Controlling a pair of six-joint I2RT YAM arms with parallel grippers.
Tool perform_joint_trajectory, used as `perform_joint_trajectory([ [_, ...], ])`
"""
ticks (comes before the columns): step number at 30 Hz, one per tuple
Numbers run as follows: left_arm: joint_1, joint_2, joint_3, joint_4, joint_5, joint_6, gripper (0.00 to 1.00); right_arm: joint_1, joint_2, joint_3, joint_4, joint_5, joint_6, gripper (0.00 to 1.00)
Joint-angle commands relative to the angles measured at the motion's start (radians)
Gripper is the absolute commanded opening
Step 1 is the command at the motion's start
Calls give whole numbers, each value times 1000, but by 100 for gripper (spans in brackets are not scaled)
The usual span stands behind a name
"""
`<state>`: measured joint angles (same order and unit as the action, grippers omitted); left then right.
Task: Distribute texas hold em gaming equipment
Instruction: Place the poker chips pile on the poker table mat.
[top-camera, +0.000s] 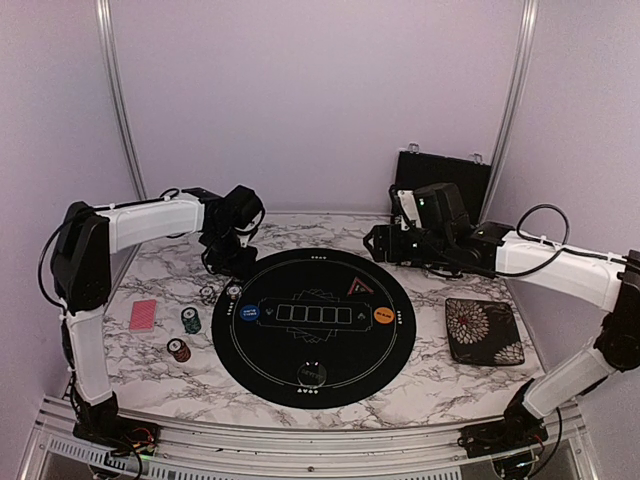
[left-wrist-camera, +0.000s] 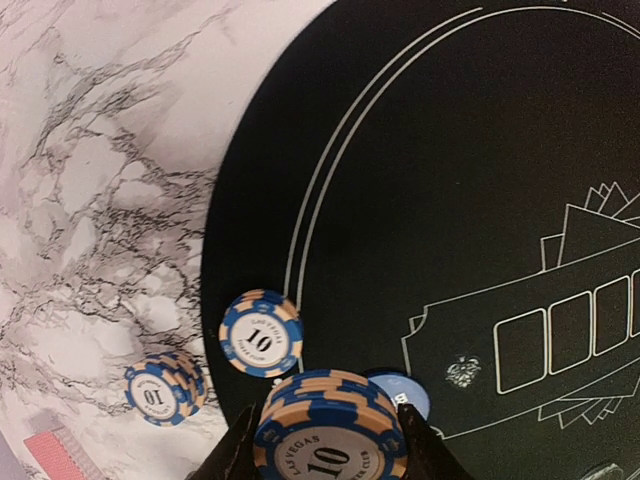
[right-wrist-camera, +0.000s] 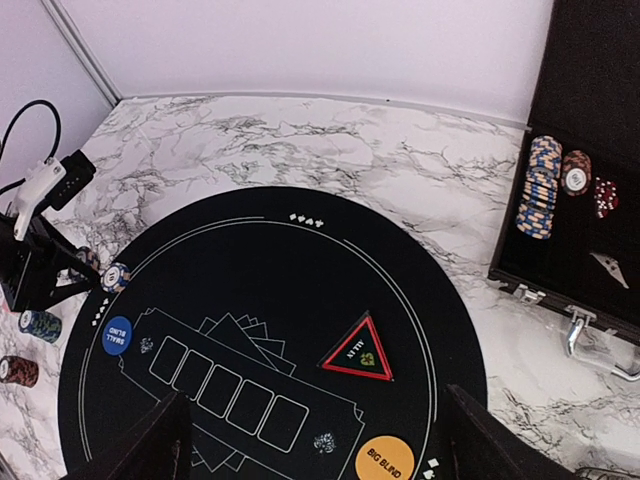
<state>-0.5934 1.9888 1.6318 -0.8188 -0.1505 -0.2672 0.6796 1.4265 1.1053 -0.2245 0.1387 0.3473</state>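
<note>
Your left claw (left-wrist-camera: 330, 462) gripped a blue chip stack (left-wrist-camera: 330, 415), more chips (left-wrist-camera: 260, 333) just beyond it; your right claw (right-wrist-camera: 320, 450) gaped empty.

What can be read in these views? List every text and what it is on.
"10" and "LAS VEGAS": nearest blue chip stack
"10": blue chip at the black mat's edge
"10": leftmost blue chip stack
"SMALL BLIND": blue button
"BIG BLIND": orange button
"ALL IN": red-edged triangle marker
Chips in the case: too small to read.
</note>
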Motion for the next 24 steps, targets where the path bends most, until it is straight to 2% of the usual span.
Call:
perform_joint_trajectory([
  [1,-59,60,60,-52,-8,-42,38,-33,-48,-32,6,-10,3,81],
  [24,-382,425,487,-102,36,-160,38,-92,-164,-174,-44,-16,-19,81],
])
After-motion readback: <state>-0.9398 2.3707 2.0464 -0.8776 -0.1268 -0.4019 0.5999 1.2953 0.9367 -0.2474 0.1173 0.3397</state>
